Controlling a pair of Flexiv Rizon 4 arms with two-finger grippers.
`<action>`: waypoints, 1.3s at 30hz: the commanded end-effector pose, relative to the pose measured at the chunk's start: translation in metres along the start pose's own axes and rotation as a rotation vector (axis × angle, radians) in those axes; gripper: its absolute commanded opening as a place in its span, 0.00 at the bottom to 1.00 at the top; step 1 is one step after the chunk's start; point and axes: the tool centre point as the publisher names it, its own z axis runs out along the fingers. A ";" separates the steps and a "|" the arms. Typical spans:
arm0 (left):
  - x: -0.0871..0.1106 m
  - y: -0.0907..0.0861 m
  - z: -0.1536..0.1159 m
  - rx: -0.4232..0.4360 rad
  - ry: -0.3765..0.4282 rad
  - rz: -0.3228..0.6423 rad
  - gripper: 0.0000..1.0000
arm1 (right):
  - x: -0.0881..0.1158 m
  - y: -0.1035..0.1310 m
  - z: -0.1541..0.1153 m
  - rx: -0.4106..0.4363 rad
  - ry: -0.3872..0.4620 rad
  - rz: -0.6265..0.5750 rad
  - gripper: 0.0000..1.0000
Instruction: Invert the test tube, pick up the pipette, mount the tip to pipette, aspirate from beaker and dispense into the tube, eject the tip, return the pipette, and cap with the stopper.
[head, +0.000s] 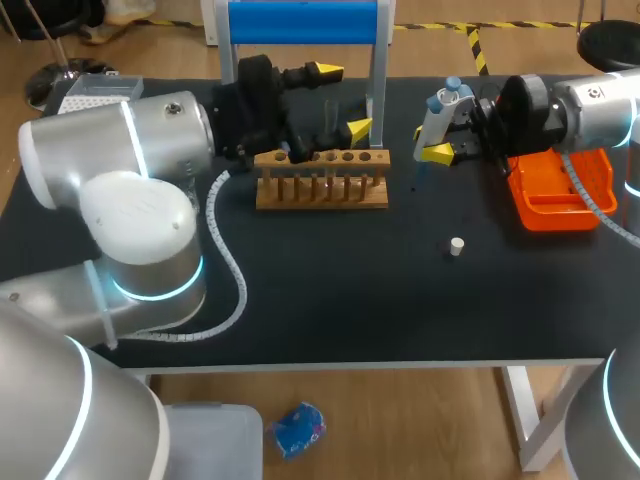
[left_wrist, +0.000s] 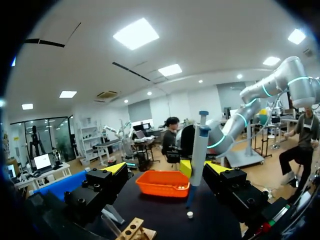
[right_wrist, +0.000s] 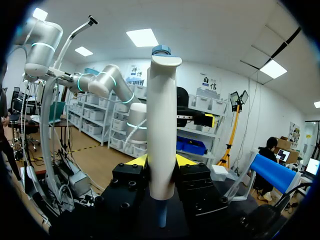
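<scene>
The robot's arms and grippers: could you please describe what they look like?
The left arm and right arm are rounded silver-grey tubes with glowing cyan rings at the joints. A white spiral-wrapped cable trails beside each. The left gripper and right gripper are blocky black bodies with bolt holes, each carrying two fingers ending in bright yellow wedge tips.

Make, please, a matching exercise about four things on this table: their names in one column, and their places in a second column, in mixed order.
Things:
1. white plastic pipette
2. small white stopper
3. orange plastic tray
4. wooden test tube rack

Places:
A. beneath the right arm, at the table's right side
B. held between the fingers of the right hand
C. beside the left hand
D. alone on the black table top

Pairs: 1-B; 2-D; 3-A; 4-C.
</scene>
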 end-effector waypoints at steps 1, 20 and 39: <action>0.003 0.004 -0.008 0.734 0.458 0.004 1.00 | 0.001 0.001 0.000 0.001 0.000 -0.001 0.00; 0.006 0.012 -0.015 0.406 0.195 -0.017 1.00 | 0.001 0.001 0.000 0.001 0.000 -0.001 0.00; 0.005 0.013 -0.018 0.219 0.156 -0.027 1.00 | 0.001 0.001 0.000 0.001 0.000 -0.001 0.00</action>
